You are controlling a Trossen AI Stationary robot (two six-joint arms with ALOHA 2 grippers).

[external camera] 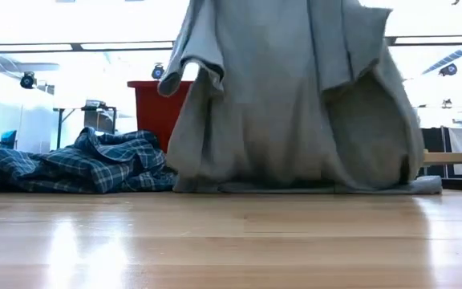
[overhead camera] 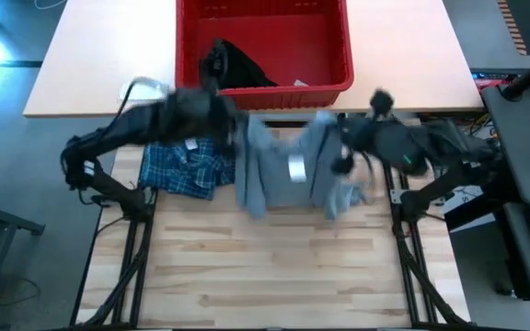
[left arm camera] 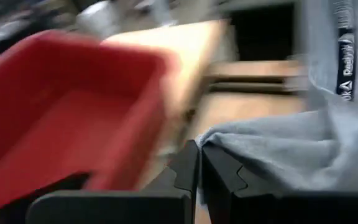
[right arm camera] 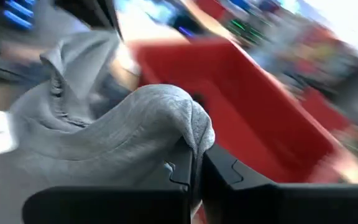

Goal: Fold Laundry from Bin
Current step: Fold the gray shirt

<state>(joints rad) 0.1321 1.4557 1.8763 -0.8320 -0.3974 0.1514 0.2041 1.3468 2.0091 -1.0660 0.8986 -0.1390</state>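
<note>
Both grippers are hanging just in front of the red bin (overhead camera: 263, 46), the left gripper (left arm camera: 199, 163) and right gripper (right arm camera: 197, 163) each clamping closed on the grey T-shirt (overhead camera: 288, 165). The shirt is draping down onto the table (overhead camera: 274, 267), beside the plaid shirt (overhead camera: 184, 167).

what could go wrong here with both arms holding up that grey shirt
The grey T-shirt hangs from thin pinches: left gripper and right gripper each hold a small fold, so a corner might slip. Its hem drags beside the plaid shirt and could snag it. Swinging cloth may brush the red bin.
</note>
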